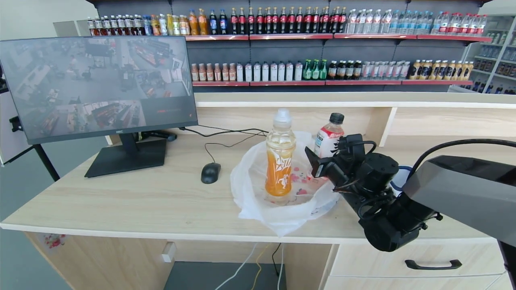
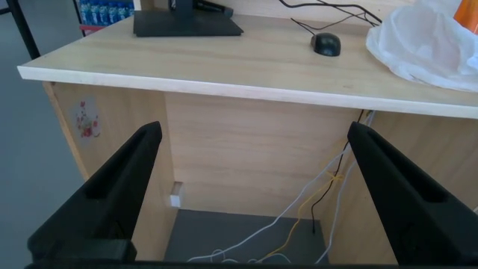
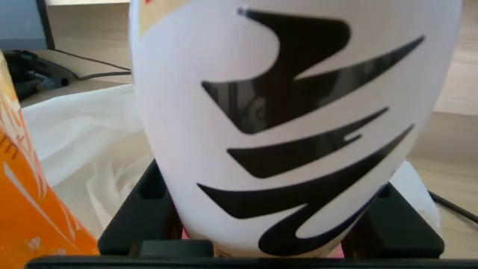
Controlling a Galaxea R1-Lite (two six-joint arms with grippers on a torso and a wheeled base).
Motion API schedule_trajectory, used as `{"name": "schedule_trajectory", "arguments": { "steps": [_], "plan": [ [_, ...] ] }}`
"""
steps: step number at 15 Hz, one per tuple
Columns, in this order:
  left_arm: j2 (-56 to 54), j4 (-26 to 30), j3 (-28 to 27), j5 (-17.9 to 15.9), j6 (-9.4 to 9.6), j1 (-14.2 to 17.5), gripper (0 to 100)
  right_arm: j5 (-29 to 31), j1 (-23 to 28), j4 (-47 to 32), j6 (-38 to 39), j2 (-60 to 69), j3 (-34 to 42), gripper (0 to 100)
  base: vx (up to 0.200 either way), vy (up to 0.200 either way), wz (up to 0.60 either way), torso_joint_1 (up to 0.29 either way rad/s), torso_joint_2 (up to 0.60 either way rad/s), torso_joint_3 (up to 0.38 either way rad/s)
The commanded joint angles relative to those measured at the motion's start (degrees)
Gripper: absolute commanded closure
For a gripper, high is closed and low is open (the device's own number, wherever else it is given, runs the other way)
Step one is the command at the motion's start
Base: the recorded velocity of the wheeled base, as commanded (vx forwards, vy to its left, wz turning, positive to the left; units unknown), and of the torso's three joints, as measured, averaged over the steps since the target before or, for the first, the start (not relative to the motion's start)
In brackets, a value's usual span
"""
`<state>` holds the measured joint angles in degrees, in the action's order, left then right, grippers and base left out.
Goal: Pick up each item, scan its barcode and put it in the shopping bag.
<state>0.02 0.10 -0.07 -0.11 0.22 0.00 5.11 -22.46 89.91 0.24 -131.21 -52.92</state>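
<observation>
The right gripper pinches one white bottle upright at the right rim of the shopping bag. One orange bottle stands inside the bag. The left gripper is spread wide, out in front of the pale wood counter. Left of the bag are one mouse and one monitor, with bare wood between. Behind the bag are two rows of drink shelves.
</observation>
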Motion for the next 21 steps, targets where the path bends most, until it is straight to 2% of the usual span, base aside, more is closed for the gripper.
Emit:
{"name": "schedule_trajectory", "arguments": {
  "steps": [1,7,21],
  "plan": [
    [-0.02,-0.01,-0.01,0.02,-0.04,0.0,0,-0.36,0.31,0.09,-0.07,-0.1,-0.34,100,0.0,0.0,0.0,0.0,0.0,0.0],
    [-0.02,-0.01,-0.01,0.02,-0.04,0.0,0,-0.98,-0.22,0.09,-3.94,-2.65,-2.89,100,0.0,0.0,0.0,0.0,0.0,0.0],
    [-0.02,-0.01,-0.01,-0.07,0.04,0.0,0,-1.86,-0.84,0.09,-3.32,-3.35,-1.48,100,0.0,0.0,0.0,0.0,0.0,0.0]
  ]
}}
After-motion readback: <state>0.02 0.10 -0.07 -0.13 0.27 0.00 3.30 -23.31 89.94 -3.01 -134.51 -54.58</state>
